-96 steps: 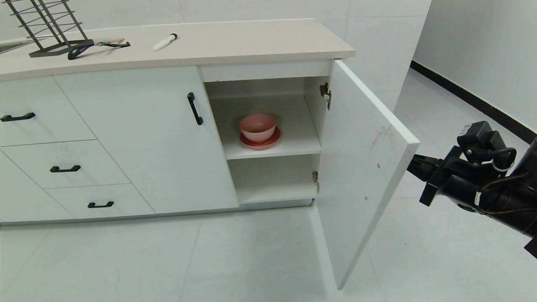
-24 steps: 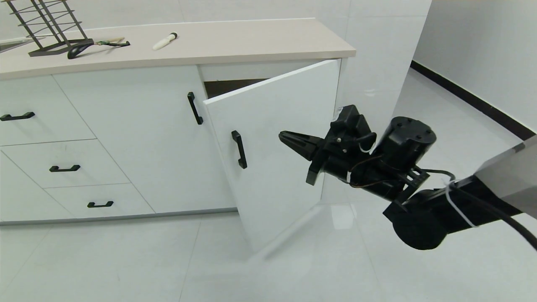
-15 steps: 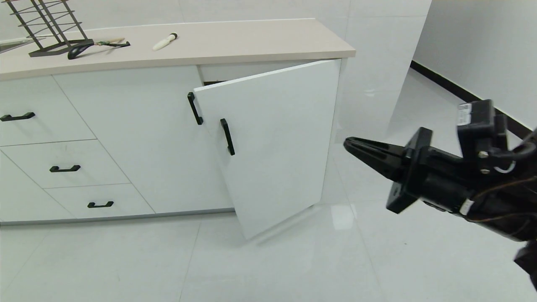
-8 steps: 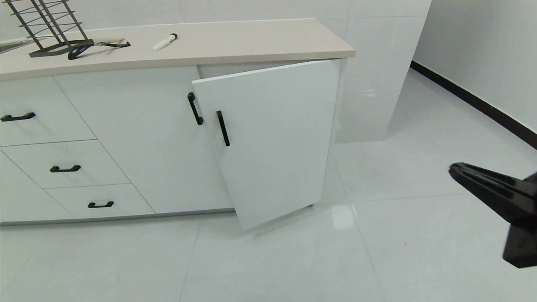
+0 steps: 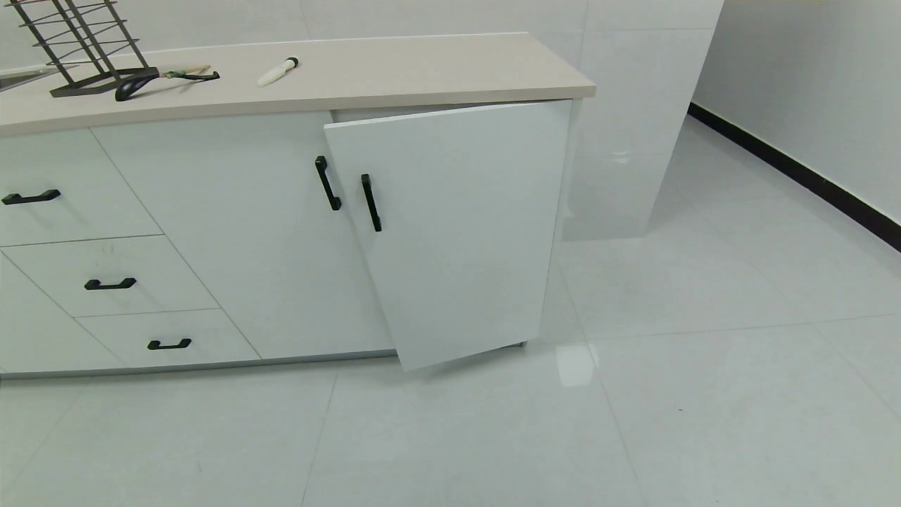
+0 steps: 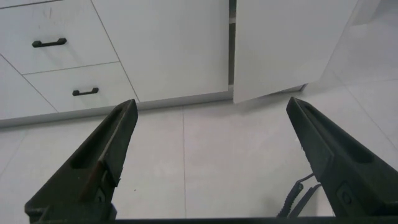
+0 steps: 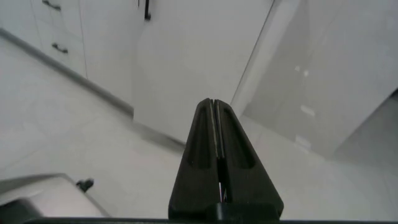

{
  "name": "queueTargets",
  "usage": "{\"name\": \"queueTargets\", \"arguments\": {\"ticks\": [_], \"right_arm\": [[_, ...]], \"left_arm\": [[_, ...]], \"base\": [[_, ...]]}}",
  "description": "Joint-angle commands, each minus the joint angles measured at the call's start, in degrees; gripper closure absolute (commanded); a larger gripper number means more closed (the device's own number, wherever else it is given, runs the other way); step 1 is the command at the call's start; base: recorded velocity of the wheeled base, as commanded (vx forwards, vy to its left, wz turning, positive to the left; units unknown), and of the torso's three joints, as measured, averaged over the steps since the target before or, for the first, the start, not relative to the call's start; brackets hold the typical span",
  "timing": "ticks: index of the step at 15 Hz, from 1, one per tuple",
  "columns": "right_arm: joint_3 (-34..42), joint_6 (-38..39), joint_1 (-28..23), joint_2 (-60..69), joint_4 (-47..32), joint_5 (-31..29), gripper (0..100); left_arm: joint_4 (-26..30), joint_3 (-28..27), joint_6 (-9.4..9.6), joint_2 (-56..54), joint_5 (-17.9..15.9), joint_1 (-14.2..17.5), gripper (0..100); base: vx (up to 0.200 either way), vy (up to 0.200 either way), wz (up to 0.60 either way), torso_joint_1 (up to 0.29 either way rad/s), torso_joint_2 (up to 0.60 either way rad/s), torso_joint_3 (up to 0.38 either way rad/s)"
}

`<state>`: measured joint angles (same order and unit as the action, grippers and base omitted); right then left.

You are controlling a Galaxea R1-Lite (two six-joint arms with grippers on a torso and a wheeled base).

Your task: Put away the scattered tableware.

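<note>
Head view: the cupboard door (image 5: 457, 225) hangs slightly ajar. It is hinged on the robot's right, and its free edge stands a little proud of the neighbouring front. The door handle (image 5: 371, 203) on that edge runs upright. On the surface (image 5: 422, 67) above lie a white-handled utensil (image 5: 276, 70) and, further along, a black-handled utensil (image 5: 134, 82) against the foot of a wire rack (image 5: 90, 82). This loose tableware appears to sit higher than both claws and beyond the closed fronts.

Left wrist view: the left claw (image 6: 211, 106) is released, its fingers spread wide with nothing between them, well above the floor (image 6: 205, 162). The door's lower corner lies ahead of it, past the tip of one finger. The drawers (image 6: 62, 43) lie ahead past the other finger. The claw is well apart from all of them.

Right wrist view: the right claw (image 7: 214, 106) is clenched, fingers pressed flat together on nothing. The door's face lies straight ahead of its tip, some way off and not touching, and the handle is off to one side.

If shutting the door comes next, the right claw looks better lined up. The push would go straight ahead into the face, near the handle edge and away from the hinge.
</note>
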<state>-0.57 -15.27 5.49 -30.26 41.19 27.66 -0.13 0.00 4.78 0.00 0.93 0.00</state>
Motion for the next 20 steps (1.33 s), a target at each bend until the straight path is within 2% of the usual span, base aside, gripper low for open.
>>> {"name": "queueTargets", "arguments": {"ticks": [1,2,3,4,5,8,9,11,13,16,20], "right_arm": [[0.22,0.07,-3.99,25.16,-25.81,-0.24,100],[0.22,0.25,-4.87,29.55,-32.05,-0.94,100],[0.57,1.04,-5.49,30.26,-36.62,-4.9,100],[0.57,2.44,-5.49,30.26,-37.94,-8.06,100],[0.05,9.12,-5.49,29.64,-40.31,-15.88,100],[-0.04,10.09,-5.75,29.73,-40.4,-18.17,100],[0.57,11.23,-5.75,30.26,-40.66,-27.84,100],[0.57,14.48,-5.75,30.26,-41.02,-28.1,100],[0.57,14.48,-5.75,30.26,-40.93,-28.01,100],[0.57,14.75,-5.75,30.26,-41.02,-28.1,100],[0.57,14.75,-5.75,30.26,-41.02,-28.19,100]], "left_arm": [[-0.04,0.0,-0.03,0.0,-0.05,0.0,0],[-0.04,0.0,-0.21,0.0,-0.05,0.0,0],[-0.04,0.0,-0.21,0.0,-0.05,0.0,0],[-0.04,0.0,-0.03,0.0,-0.05,0.0,0],[-0.04,0.0,0.06,0.0,0.04,0.0,0],[0.05,0.0,-0.56,0.0,0.22,0.0,0],[0.05,0.0,-0.56,0.0,0.22,0.0,0],[0.05,0.0,-0.56,0.0,0.22,0.0,0],[0.05,0.0,-0.56,0.0,0.22,0.0,0],[0.05,0.0,-0.56,0.0,0.22,0.0,0],[0.05,0.0,-0.38,0.0,0.22,0.0,0]], "base": [[0.0,0.0,0.0,0.0,0.0,0.0],[0.0,0.0,0.0,0.0,0.0,0.0],[0.0,0.0,0.0,0.0,0.0,0.0],[0.0,0.0,0.0,0.0,0.0,0.0],[0.0,0.0,0.0,0.0,0.0,0.0],[0.0,0.0,0.0,0.0,0.0,0.0],[0.0,0.0,0.0,0.0,0.0,0.0],[0.2,0.0,0.0,0.0,0.0,0.0],[0.2,0.0,0.0,0.002,0.0,0.002],[0.2,0.2,0.0,0.001,0.0,0.006],[0.0,0.2,0.0,0.002,0.0,0.0]]}}
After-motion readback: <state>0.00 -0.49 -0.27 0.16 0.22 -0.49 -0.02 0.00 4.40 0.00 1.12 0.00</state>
